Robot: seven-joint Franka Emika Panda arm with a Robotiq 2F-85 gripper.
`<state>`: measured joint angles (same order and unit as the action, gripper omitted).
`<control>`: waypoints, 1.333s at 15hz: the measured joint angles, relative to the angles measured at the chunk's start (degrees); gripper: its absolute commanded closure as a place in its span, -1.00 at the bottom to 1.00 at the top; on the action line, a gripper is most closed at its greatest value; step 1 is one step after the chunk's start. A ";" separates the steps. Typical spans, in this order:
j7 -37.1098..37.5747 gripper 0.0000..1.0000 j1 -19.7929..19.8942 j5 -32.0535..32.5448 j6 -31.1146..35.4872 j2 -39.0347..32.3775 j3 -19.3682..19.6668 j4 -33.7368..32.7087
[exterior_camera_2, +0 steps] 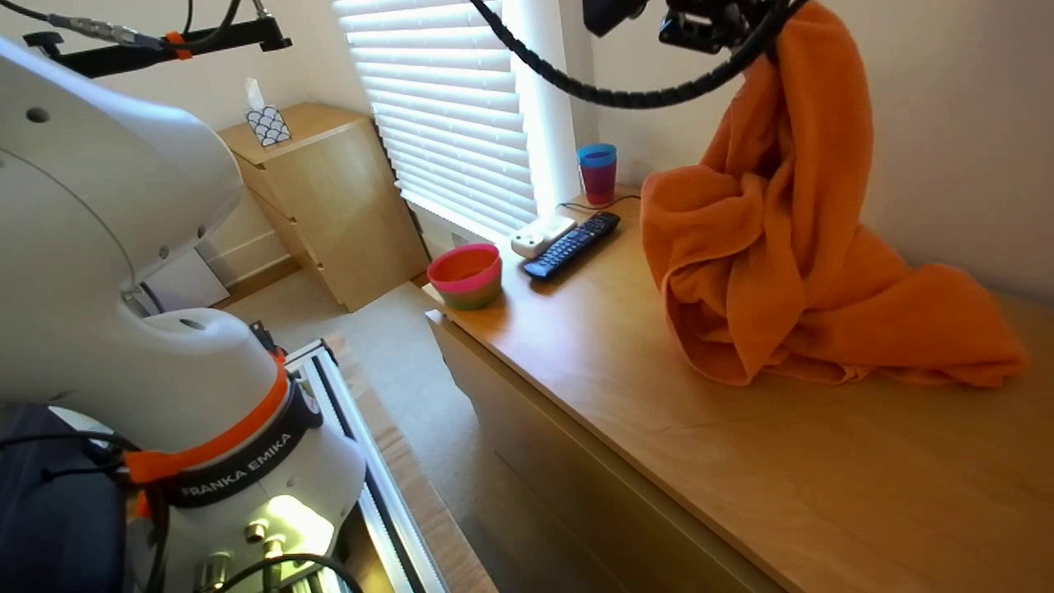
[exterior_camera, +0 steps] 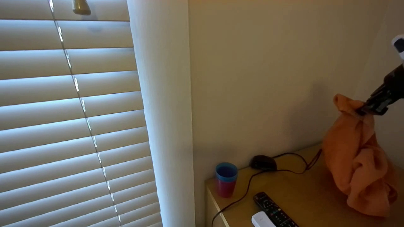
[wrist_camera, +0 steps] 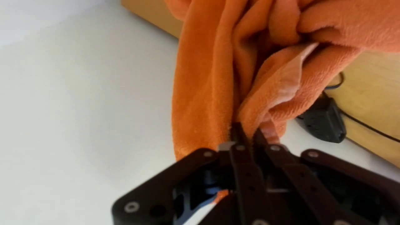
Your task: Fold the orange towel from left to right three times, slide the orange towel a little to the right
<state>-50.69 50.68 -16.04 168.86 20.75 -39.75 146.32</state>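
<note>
The orange towel (exterior_camera: 350, 157) hangs bunched and creased from my gripper (exterior_camera: 362, 111), raised above the wooden dresser top. In an exterior view the towel (exterior_camera_2: 774, 255) trails down and its lower part lies on the dresser near the wall, spreading to the right. In the wrist view my gripper (wrist_camera: 247, 132) is shut on a pinched fold of the towel (wrist_camera: 203, 93), with cloth between the fingertips and more hanging on both sides. In an exterior view the fingertips are hidden behind the towel and cut off by the top edge.
A blue and magenta cup (exterior_camera: 226, 186), a black remote (exterior_camera: 274, 209), a white adapter (exterior_camera: 262, 219) and a black device (exterior_camera: 264, 163) with a cable sit on the dresser (exterior_camera_2: 700, 436). A pink-rimmed bowl (exterior_camera_2: 466, 280) is at its front corner. A wall stands behind.
</note>
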 measured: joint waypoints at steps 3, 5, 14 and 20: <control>2.85 0.96 -0.79 3.25 -1.87 3.52 1.88 0.13; 10.19 0.96 -4.74 12.80 -1.88 1.92 6.13 1.19; 32.26 0.96 18.94 34.45 3.89 -7.45 -5.17 0.17; 49.19 0.96 40.77 52.97 -7.00 -6.76 -24.97 -1.34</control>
<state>-1.50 91.45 36.93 161.86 13.98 -64.72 144.98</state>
